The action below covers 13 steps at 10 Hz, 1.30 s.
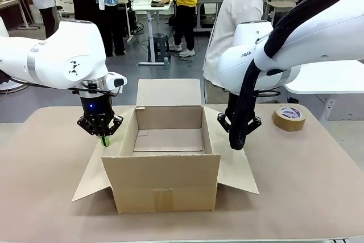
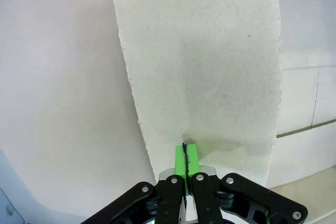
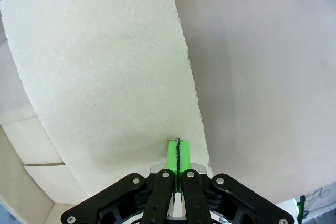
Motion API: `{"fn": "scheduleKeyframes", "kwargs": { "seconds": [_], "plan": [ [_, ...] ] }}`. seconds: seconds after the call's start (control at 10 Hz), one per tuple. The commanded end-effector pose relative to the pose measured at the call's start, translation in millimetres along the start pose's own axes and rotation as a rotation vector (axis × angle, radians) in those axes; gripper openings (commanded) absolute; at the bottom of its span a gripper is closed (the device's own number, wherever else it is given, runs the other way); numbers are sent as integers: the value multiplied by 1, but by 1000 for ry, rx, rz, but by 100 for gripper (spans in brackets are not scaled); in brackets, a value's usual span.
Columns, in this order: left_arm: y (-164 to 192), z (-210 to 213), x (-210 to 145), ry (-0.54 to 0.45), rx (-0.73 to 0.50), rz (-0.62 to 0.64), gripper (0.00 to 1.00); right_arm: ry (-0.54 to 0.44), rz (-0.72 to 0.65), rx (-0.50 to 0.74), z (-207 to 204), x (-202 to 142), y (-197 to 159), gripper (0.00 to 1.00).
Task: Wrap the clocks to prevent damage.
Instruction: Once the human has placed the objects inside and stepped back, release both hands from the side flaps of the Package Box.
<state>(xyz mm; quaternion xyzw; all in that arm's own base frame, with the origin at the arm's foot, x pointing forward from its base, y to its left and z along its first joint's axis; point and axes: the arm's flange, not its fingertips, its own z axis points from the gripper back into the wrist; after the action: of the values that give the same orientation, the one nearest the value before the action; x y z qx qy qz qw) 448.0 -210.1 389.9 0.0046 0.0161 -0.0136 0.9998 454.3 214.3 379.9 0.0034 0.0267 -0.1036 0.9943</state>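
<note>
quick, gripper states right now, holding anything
Left gripper: jaws shut, holding nothing, tips at the box's left flap.
Right gripper: jaws shut, holding nothing, tips at the box's right flap.

Both my arms point wrist-down at mid-frame, left gripper (image 1: 103, 139) and right gripper (image 3: 178, 153) pinched closed, green pads (image 2: 179, 160) pressed together.

Front view across table (image 1: 318, 163); 2 wrist views close over box flaps (image 2: 199, 66)
</note>
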Motion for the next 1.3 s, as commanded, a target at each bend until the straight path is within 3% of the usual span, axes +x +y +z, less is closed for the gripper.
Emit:
{"fn": "scheduleKeyframes", "kwargs": {
  "seconds": [0.0,1.2],
  "plan": [
    [-1,-1,0,2,2,-2,0,-2,1,0,0,-1,1,1],
    [-1,-1,0,2,2,-2,0,-2,1,0,0,-1,1,1]
  ]
}}
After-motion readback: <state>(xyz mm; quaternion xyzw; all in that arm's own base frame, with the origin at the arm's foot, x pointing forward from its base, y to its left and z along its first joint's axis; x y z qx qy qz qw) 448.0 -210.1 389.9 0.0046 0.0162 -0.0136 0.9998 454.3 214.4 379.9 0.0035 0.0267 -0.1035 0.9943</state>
